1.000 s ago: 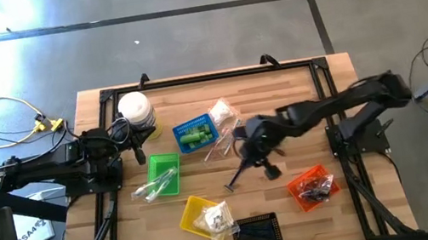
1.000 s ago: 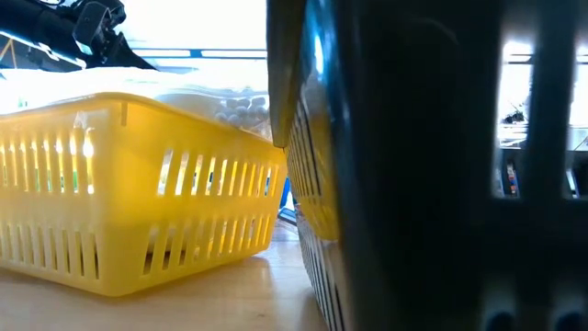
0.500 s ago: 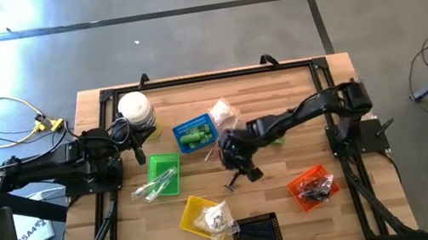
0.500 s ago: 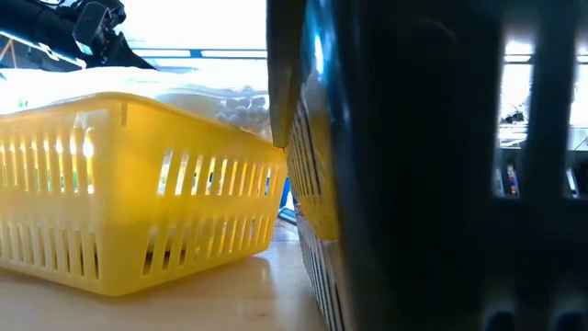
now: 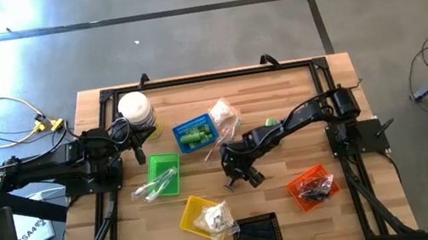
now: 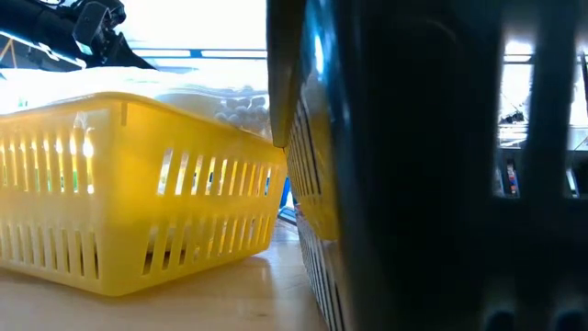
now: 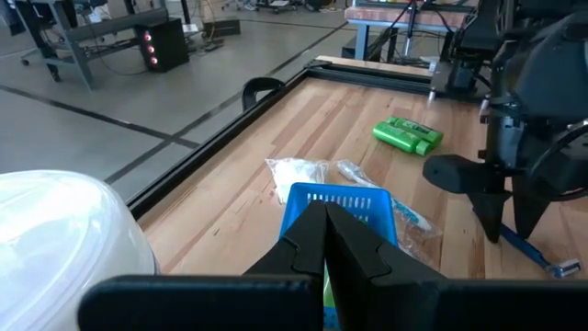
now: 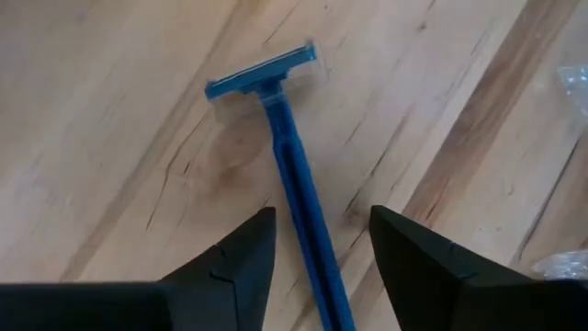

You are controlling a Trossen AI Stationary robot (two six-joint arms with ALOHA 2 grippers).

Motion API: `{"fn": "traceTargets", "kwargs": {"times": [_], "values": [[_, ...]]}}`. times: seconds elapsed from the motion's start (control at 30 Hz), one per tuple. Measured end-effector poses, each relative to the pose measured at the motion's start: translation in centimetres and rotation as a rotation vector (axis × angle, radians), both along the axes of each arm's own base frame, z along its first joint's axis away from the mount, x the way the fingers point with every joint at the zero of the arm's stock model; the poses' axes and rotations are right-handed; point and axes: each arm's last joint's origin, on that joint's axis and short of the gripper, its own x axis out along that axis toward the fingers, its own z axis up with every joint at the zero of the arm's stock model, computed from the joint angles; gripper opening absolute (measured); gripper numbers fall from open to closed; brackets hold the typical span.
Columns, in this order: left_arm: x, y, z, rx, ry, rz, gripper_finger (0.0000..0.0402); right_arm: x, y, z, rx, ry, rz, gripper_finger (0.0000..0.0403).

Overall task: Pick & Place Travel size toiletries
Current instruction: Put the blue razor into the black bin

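Note:
A blue razor [image 8: 292, 175] lies flat on the wooden table, its head away from my right gripper [image 8: 322, 244]. That gripper is open and points steeply down, with one finger on either side of the razor's handle; no touch shows. From above, the razor [image 5: 230, 185] lies just beside the gripper [image 5: 233, 171]. A green bottle [image 5: 270, 122] and clear packets [image 5: 222, 117] lie loose on the table. My left gripper [image 7: 326, 230] waits shut at the table's left side, left of the blue basket [image 7: 335, 204].
Baskets stand around: blue [image 5: 195, 133] with green bottles, green [image 5: 162, 173] with clear sachets, yellow [image 5: 203, 216] with white packets, orange [image 5: 311, 186] with dark pieces, black [image 5: 258, 232]. A white-lidded jar [image 5: 135, 111] stands at the far left. Bare wood lies around the razor.
My right gripper has come down a long way and a little toward the table's left, tipping more steeply downward, until it stands over the razor. The razor has stayed where it was.

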Motion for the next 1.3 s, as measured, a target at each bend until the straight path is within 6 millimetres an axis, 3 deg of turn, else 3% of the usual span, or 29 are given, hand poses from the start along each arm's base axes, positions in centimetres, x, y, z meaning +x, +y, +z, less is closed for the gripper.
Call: {"fn": "traceTargets", "kwargs": {"times": [0.23,0.53,0.8,1.07,1.3], "values": [[0.0,0.0,0.0,0.0,0.0,0.0,0.0001,0.1,-0.4,-0.3,0.017,0.008,0.001,0.0134],[0.0,0.0,-0.1,-0.001,0.007,0.0,0.0001,0.0,-0.5,-0.4,0.028,0.033,-0.04,0.002],[0.0,-0.1,-0.2,-0.017,0.014,-0.041,0.0001,-0.7,-0.5,0.9,0.004,0.042,-0.057,0.0031],[0.0,-0.1,-0.2,-0.018,0.02,-0.048,0.0001,-2.5,-0.1,6.4,-0.082,-0.049,-0.1,0.0025],[0.0,-0.1,-0.2,-0.013,0.022,-0.049,0.0001,-5.2,2.2,12.9,0.074,-0.201,-0.076,0.0025]]}}
